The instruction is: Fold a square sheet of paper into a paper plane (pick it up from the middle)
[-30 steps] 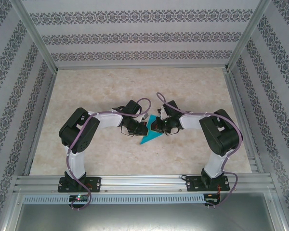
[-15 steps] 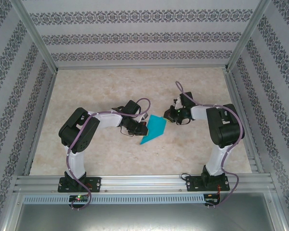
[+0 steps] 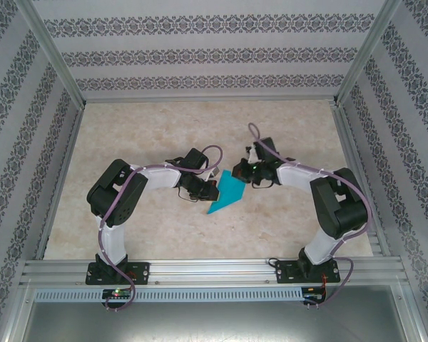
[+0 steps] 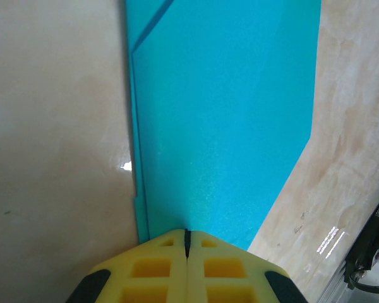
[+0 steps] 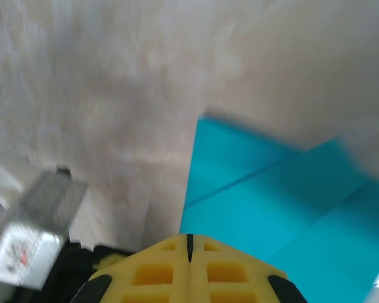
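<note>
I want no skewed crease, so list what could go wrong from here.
1. The left gripper, shut, sits at one edge of the folded paper; a sideways slip could drag its layers out of line.
2. The right gripper, shut, is by the far corner; pressing there might crumple it or shift the sheet.

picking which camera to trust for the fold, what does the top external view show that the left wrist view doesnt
Top external view: the left arm and right arm whole, the right gripper at the far right corner of the folded teal paper, and the framed table inside patterned walls.
Left wrist view: close up, the left gripper with its yellow fingers pressed together at the paper's near edge, and a layered fold line along the paper's left side.
Shared: the teal paper lying flat on the marbled table, with the left gripper at its edge.
</note>
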Robot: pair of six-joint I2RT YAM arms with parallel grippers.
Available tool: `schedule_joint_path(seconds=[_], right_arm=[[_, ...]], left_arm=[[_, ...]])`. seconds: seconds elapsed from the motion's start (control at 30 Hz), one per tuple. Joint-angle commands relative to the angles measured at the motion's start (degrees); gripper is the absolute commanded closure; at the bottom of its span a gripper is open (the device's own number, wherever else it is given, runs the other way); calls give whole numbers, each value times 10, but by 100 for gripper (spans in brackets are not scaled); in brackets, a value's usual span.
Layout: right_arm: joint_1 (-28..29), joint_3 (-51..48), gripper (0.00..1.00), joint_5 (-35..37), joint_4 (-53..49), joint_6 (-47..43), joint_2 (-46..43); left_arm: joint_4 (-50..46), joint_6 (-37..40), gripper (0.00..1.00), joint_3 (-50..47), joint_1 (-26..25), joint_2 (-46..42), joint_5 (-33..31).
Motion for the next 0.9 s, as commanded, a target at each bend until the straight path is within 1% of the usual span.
schedule_joint_path(seconds=[0.0, 0.13, 0.27, 0.4, 0.53, 0.67, 0.87], right_arm=[[24, -17, 100, -9, 29, 35, 17], [33, -19, 100, -31, 52, 44, 51], [33, -17, 100, -40, 49, 40, 79], [31, -18, 100, -15, 10, 16, 89], [30, -15, 100, 13, -32, -5, 101], [29, -16, 100, 27, -46, -9, 108], [30, -12, 100, 36, -56, -4, 120]], left_arm=[[-50, 5, 100, -19, 3, 18, -28], [-45, 1, 100, -20, 4, 16, -24], [-40, -2, 100, -18, 4, 10, -21], [-33, -10, 100, -8, 3, 0, -11], [15, -33, 100, 1, 3, -25, 25], [53, -58, 98, 4, 3, -39, 43], [46, -58, 98, -4, -7, -19, 45]])
